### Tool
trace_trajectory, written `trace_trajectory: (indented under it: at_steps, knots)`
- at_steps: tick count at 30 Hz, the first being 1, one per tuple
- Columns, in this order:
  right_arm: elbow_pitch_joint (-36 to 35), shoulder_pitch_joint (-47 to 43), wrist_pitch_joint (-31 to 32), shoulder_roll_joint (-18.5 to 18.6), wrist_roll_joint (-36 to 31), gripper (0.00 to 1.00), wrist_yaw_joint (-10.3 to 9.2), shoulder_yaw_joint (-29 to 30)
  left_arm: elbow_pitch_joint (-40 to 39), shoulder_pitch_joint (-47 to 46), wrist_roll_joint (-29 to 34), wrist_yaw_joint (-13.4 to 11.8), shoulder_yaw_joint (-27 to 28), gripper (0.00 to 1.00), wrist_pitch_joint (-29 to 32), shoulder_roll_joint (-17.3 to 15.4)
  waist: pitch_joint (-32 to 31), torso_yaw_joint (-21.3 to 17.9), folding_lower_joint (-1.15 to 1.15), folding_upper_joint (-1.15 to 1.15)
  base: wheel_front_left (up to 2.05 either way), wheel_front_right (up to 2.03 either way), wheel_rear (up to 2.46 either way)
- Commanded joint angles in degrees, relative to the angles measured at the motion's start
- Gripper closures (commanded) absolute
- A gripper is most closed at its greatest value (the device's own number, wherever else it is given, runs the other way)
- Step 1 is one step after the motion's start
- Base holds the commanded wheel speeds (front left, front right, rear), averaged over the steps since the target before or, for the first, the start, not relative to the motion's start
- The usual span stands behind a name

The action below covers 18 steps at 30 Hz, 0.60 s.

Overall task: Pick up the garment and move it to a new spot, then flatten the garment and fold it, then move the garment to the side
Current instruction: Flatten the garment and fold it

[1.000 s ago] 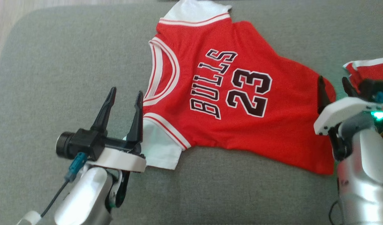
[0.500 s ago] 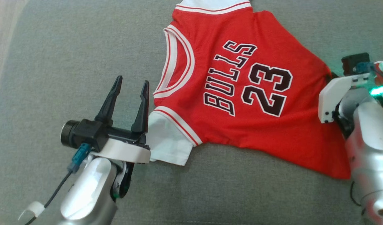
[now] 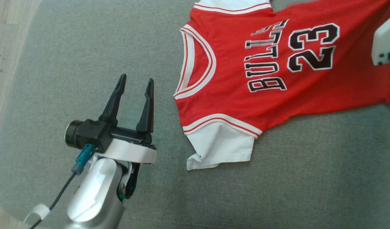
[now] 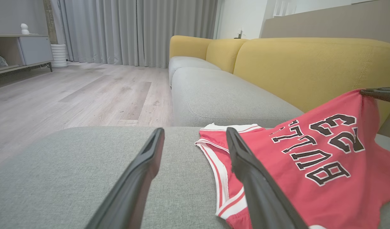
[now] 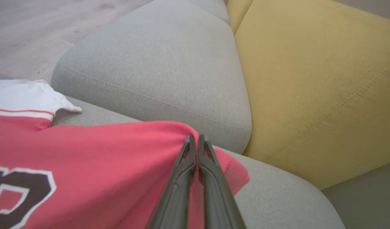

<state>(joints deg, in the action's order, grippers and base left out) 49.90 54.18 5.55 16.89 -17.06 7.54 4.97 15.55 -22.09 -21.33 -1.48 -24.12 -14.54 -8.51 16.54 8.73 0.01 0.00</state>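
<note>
- Clamped tight with the right gripper (image 5: 195,137) on a red edge of the jersey (image 5: 86,152), fabric bunched at the tips.
- Spread wide, holding nothing, over at the left gripper (image 3: 136,79); parked above grey cushion (image 3: 71,63) near the collar.
- Jersey-wise: printed side up on the cushion, gripped end lifted off the seat.
- Further out, yellow backrest (image 5: 309,79) and wood floor (image 4: 71,92).

The left gripper (image 3: 136,79) hovered with fingers spread wide apart; the right gripper (image 5: 195,137) was pinched fully closed.
</note>
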Motion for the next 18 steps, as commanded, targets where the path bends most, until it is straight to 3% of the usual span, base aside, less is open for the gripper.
trace_trajectory:
  at_steps: [1,2,10,14,18]
  knots:
    - [-0.10,0.65,-0.65,-0.14,-1.47,0.63,-0.05,0.69,-1.32,-1.59,0.71,0.42,2.36,0.00,-0.46,-0.30,-0.27,0.30,-0.01,0.00,0.00,0.00,0.00]
    - [0.44,0.67,-1.07,-0.38,-2.45,0.00,-0.05,1.31,-1.13,-1.54,0.90,0.61,2.51,0.00,-0.46,-0.09,-0.38,0.40,-0.01,0.00,0.00,0.00,0.00]
    - [2.29,-3.48,-10.24,-6.74,-5.02,0.00,-0.05,7.29,0.78,0.03,2.22,1.88,3.95,0.00,-0.46,0.78,-3.37,-1.49,-0.01,0.00,0.00,0.00,0.00]
    - [1.32,-7.21,-16.77,-11.01,-1.72,0.00,-0.05,7.28,2.65,1.08,2.08,2.28,4.35,0.00,-0.46,0.61,-5.22,-3.99,-0.01,0.00,0.00,0.00,0.00]
    - [-2.92,-13.82,-20.00,-13.60,5.57,0.00,-0.05,4.00,5.66,1.82,1.47,2.55,4.27,0.00,0.25,0.26,-6.49,-6.75,-0.01,0.00,0.00,0.00,0.00]
